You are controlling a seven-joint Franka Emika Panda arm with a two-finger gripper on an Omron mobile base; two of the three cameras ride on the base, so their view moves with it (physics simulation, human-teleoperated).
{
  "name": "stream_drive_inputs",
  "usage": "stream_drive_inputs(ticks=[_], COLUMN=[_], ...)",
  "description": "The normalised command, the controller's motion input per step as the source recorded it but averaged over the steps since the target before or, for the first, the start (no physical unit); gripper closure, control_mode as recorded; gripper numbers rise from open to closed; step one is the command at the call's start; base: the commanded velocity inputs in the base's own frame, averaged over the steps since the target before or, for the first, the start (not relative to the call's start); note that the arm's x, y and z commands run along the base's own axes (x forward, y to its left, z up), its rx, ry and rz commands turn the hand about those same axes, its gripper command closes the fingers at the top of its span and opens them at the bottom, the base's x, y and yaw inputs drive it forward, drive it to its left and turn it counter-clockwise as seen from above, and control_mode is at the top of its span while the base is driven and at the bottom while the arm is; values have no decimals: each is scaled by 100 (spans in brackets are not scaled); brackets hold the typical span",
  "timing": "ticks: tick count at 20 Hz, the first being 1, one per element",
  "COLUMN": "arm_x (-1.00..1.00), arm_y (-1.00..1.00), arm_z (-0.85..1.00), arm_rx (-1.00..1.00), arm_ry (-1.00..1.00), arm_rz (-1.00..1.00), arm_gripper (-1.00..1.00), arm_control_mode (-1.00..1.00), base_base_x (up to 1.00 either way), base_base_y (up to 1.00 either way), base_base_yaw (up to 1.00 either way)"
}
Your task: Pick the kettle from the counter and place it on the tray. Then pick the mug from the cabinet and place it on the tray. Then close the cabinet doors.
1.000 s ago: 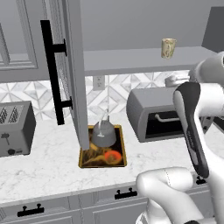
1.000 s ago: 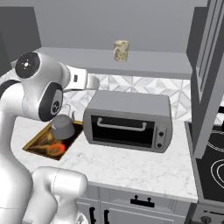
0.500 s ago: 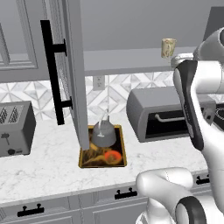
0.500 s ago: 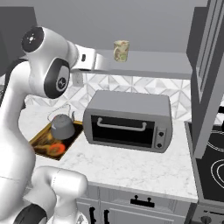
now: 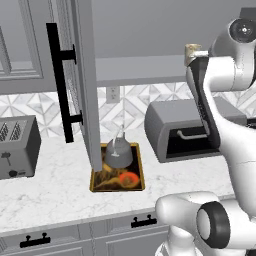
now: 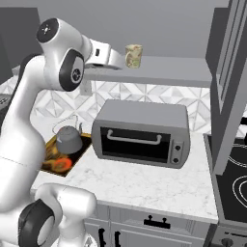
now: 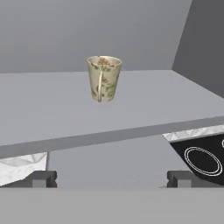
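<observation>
The beige mottled mug (image 7: pixel 103 78) stands upright on the grey shelf (image 7: pixel 144 98) of the open cabinet, also seen as the mug (image 6: pixel 133 55) and, half hidden by my arm, the mug (image 5: pixel 189 52). My gripper (image 7: pixel 111 178) is open, level with the shelf's front edge and a short way before the mug, with nothing between its fingertips (image 7: pixel 41 178). From the right base view the gripper (image 6: pixel 119 61) sits just left of the mug. The dark-grey kettle (image 5: pixel 118 152) rests on the yellow-rimmed tray (image 5: pixel 141 175) on the marble counter (image 5: pixel 50 192).
The left cabinet door (image 5: pixel 82 75) with its black bar handle (image 5: pixel 61 85) stands open over the tray. The right door (image 6: pixel 231 87) hangs open at the right. A grey toaster oven (image 6: pixel 140 132) sits under the shelf, a toaster (image 5: pixel 17 147) at far left, a stove (image 6: pixel 234 185) at right.
My arm has swung upward, lifting the hand from beside the toaster oven to shelf height and bringing it close to the mug. The jaws stayed open. Kettle and tray have not moved.
</observation>
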Motion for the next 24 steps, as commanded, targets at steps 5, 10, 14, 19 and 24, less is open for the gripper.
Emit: stream_drive_inputs(ticks=[5, 10, 14, 19, 24], arm_x=[55, 46, 47, 53, 40], arm_y=[-7, -6, -7, -11, -16], arm_z=[0, -3, -11, -6, -2], arm_rx=[0, 3, 6, 9, 4], arm_ry=[0, 0, 0, 0, 0], arm_rz=[0, -10, -12, -6, -1], arm_gripper=[-100, -100, -100, -100, -100], arm_control_mode=[-100, -100, -100, -100, -100], base_base_x=[0, 0, 0, 0, 0], base_base_y=[0, 0, 0, 0, 0], base_base_yaw=[0, 0, 0, 0, 0])
